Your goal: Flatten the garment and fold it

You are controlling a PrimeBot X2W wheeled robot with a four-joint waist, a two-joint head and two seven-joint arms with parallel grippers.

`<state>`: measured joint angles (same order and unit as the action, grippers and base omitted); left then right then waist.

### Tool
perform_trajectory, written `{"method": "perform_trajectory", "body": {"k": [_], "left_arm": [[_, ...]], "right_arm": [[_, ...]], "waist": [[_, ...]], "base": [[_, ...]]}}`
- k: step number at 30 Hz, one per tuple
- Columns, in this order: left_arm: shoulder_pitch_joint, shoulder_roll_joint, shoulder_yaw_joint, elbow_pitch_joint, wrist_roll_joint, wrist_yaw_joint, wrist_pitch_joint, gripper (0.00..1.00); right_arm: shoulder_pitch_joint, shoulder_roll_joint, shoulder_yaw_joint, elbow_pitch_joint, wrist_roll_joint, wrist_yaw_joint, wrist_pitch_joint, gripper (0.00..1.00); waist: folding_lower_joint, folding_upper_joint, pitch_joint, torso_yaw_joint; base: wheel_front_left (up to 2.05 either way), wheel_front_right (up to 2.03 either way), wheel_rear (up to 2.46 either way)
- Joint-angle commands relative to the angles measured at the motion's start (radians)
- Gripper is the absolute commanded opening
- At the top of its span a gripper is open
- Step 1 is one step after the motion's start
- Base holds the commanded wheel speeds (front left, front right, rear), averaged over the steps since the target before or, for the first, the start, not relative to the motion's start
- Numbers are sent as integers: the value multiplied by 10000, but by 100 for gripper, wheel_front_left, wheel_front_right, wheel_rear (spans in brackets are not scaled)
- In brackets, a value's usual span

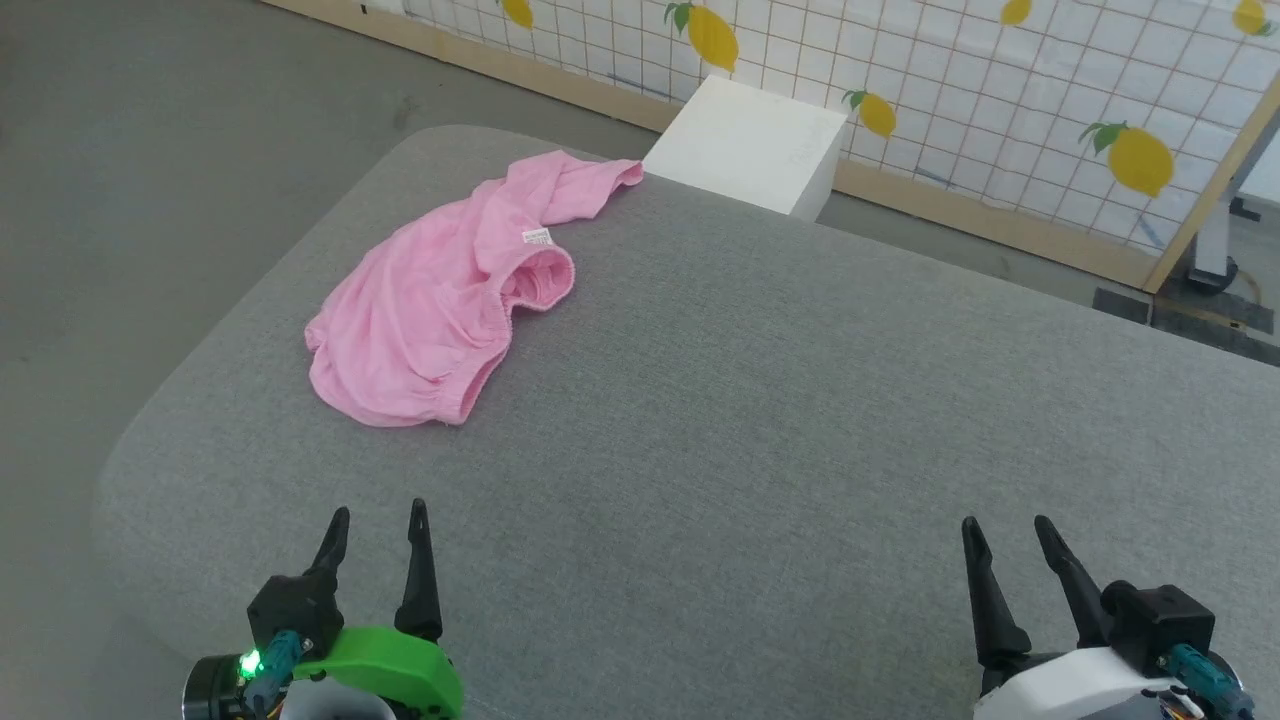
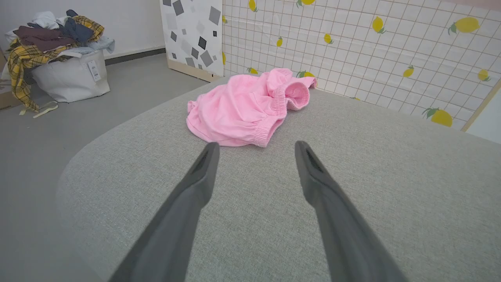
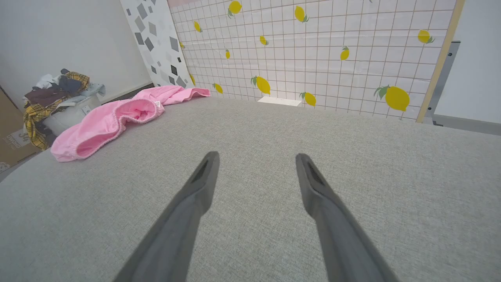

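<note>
The light pink garment [image 1: 430, 300] lies crumpled at the far left of the grey padded table [image 1: 760, 420], one part stretching toward the back edge. Its small white label [image 1: 538, 237] faces up beside a gathered elastic opening. In the left wrist view the garment [image 2: 242, 109] sits just beyond my fingertips; in the right wrist view the garment [image 3: 113, 117] lies far to the left. My left gripper [image 1: 380, 515] is open near the front edge, well short of the cloth. My right gripper [image 1: 1005, 522] is open at the front right, holding nothing.
A white box [image 1: 750, 145] stands on the floor behind the table, before a lemon-patterned panel [image 1: 1000, 90]. A white laundry bin [image 2: 58, 58] heaped with clothes stands on the floor to the left. The table's left corner is rounded.
</note>
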<state>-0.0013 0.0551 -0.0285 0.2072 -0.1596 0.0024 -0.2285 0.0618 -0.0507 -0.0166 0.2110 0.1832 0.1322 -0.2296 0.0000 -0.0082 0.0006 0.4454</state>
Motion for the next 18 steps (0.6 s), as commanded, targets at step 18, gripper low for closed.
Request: {"method": "perform_trajectory", "body": {"k": [18], "left_arm": [[20, -16, 76, 199, 74, 64, -333, 100]], "right_arm": [[74, 5, -61, 239, -34, -15, -322, 100]], "waist": [[0, 82, 76, 472]], "base": [[0, 0, 0]]}}
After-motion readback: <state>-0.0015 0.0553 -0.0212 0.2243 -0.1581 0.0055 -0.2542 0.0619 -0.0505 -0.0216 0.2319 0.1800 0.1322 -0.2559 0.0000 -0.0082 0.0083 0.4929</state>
